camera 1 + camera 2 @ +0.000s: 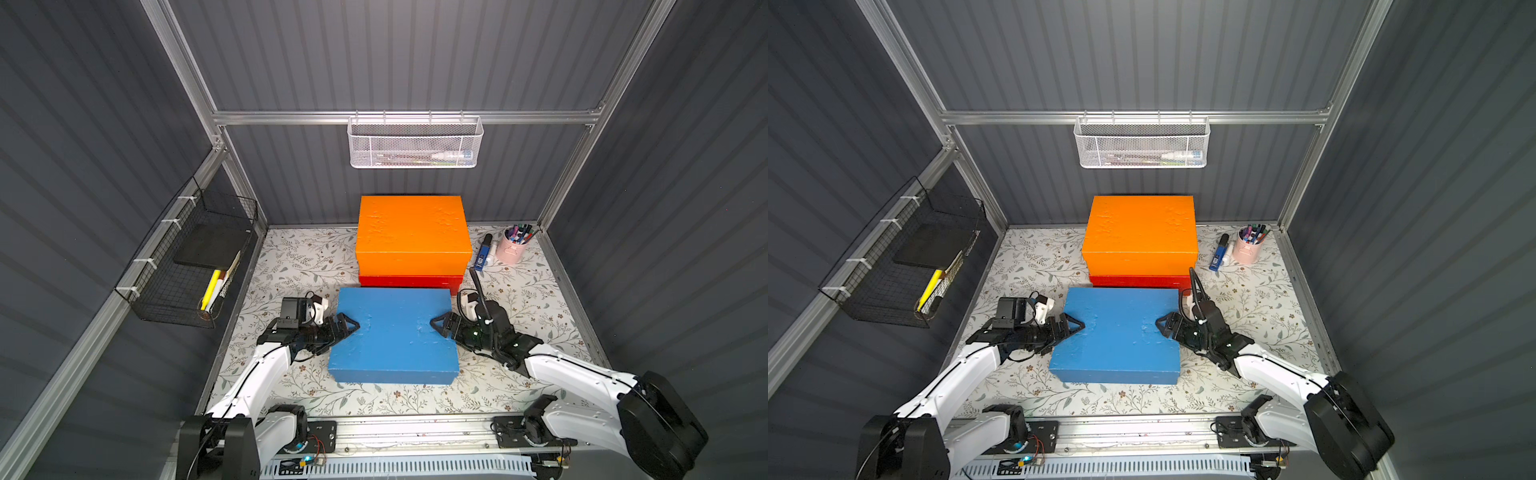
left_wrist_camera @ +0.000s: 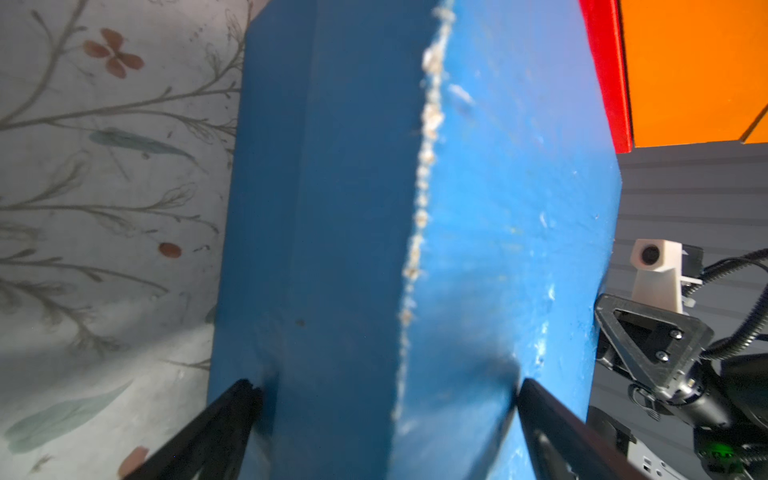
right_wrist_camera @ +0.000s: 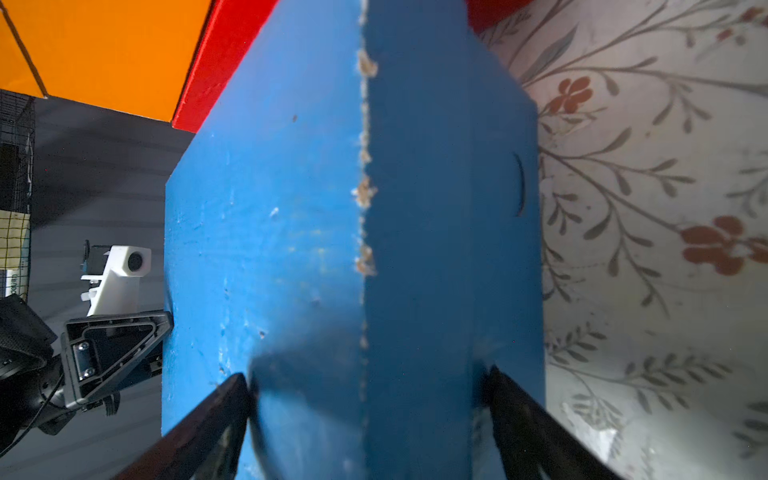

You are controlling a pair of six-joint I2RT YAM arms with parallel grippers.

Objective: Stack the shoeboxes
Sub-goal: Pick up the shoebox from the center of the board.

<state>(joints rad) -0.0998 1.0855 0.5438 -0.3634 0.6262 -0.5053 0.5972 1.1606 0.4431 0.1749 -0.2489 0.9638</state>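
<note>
A blue box (image 1: 395,336) sits on the floral surface (image 1: 291,257), just in front of an orange box (image 1: 411,232) stacked on a red box (image 1: 411,281). The left gripper (image 1: 347,326) and right gripper (image 1: 442,324) each straddle a short end, jaws wide, apparently touching it. Lift evenly, keeping it level. A pink cup (image 1: 513,249) holds pens; a white basket (image 1: 415,143) holds a tube

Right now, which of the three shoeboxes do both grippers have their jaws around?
The blue shoebox, nearest the robot: the left gripper and right gripper straddle its opposite short ends. The orange shoebox sits untouched atop the red shoebox.
</note>
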